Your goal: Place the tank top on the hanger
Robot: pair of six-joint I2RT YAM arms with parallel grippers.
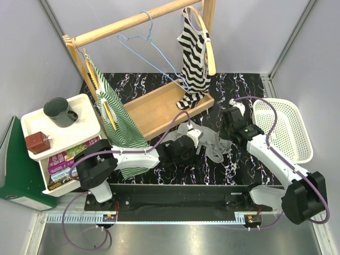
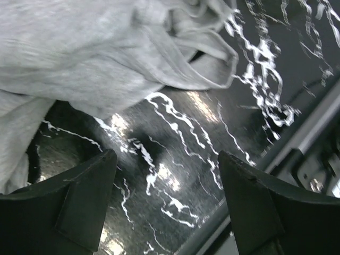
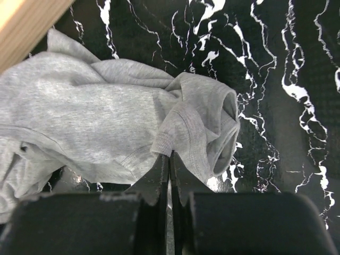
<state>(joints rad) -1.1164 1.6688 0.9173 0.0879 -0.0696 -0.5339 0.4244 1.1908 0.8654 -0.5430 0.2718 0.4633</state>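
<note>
Grey tank top [image 1: 213, 147] lies crumpled just in front of the wooden rack [image 1: 159, 103], where the hanger [image 1: 151, 37] hangs: pickup stage, I judge. Left gripper [image 2: 164, 159] gapes empty beside the cloth. Right gripper [image 3: 170, 159] pinches its hem; next, the cloth needs lifting toward the rack and a strap spreading open.

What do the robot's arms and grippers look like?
The left arm and right arm have white shells and black joints. A purple cable runs along each. The left gripper and right gripper have black, wedge-shaped fingers.
</note>
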